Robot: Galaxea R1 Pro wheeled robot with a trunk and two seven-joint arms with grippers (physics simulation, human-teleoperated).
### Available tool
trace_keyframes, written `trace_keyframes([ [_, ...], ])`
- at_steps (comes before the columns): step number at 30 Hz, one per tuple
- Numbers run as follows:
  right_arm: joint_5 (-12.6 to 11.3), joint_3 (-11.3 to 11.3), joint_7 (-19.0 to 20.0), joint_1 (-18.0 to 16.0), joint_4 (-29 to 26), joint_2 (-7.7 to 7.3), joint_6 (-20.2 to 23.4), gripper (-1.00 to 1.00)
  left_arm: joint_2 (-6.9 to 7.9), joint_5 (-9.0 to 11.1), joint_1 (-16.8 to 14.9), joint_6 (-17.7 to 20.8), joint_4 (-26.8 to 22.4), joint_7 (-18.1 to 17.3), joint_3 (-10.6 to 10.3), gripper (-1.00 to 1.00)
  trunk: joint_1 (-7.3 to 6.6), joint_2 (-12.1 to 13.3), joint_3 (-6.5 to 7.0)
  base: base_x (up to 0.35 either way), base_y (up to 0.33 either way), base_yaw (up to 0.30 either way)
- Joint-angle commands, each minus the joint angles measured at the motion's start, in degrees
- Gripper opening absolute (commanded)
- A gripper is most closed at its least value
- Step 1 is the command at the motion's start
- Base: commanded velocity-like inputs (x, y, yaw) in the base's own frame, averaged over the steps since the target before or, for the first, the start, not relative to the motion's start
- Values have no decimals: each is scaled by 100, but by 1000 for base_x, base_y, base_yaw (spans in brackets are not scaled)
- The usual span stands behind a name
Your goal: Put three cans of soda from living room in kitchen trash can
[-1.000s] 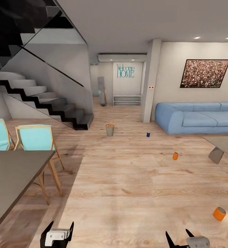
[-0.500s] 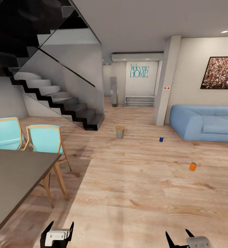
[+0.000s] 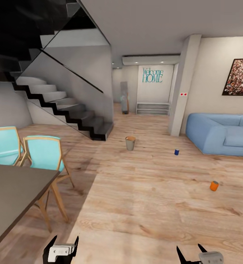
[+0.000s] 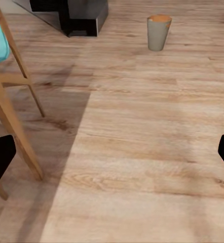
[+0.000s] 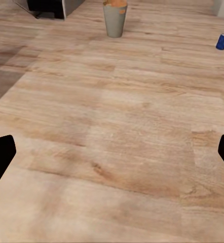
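Observation:
One orange can of soda (image 3: 214, 186) stands on the wood floor at the right, far ahead of my right gripper (image 3: 189, 250). The grey trash can (image 3: 130, 143) with its orange inside stands farther off near the foot of the stairs; the left wrist view has the trash can (image 4: 158, 33) too, and so does the right wrist view (image 5: 115, 19). My left gripper (image 3: 66, 241) hangs low at the front, open and empty, as its wrist view (image 4: 112, 157) confirms. The right gripper (image 5: 112, 152) is open and empty as well. The other orange cans are out of view.
A small blue can (image 3: 176, 151) stands right of the bin and shows in the right wrist view (image 5: 223, 41). A dark table (image 3: 11, 198) and two turquoise chairs (image 3: 44, 152) are close on the left. Black stairs (image 3: 73, 117), a pillar (image 3: 183, 88) and the blue sofa (image 3: 224, 134) lie beyond.
The camera has turned left, so the whole scene has slid right. The nearer orange can at the lower right has left the picture. Both grippers hold the same pose.

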Motion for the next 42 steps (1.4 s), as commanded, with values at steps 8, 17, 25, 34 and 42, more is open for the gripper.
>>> trace_keyframes([
  [8, 0, 0, 0, 0, 0, 1, 0, 100, 0, 0, 0, 0, 0, 0, 0, 100, 0, 0, 0, 323, -107, 1],
  [17, -8, -1, -3, 0, 0, -3, 3, 100, 0, 0, 2, 0, 0, 0, 0, 100, 0, 0, -27, 323, -105, 0],
  [25, -19, -11, -3, 0, 0, -6, 5, 100, 0, 0, 0, 0, 0, 0, 0, 100, 0, 0, -52, 323, -103, 0],
  [34, -7, -9, -6, -4, 0, -5, 4, 100, 0, 0, 1, 0, 0, 0, 0, 100, 0, 0, -54, 323, -103, 0],
  [42, 6, -4, -3, -7, 0, 0, 0, 100, 0, 0, 0, 0, 0, 0, 0, 100, 0, 0, -54, 323, -103, 0],
])
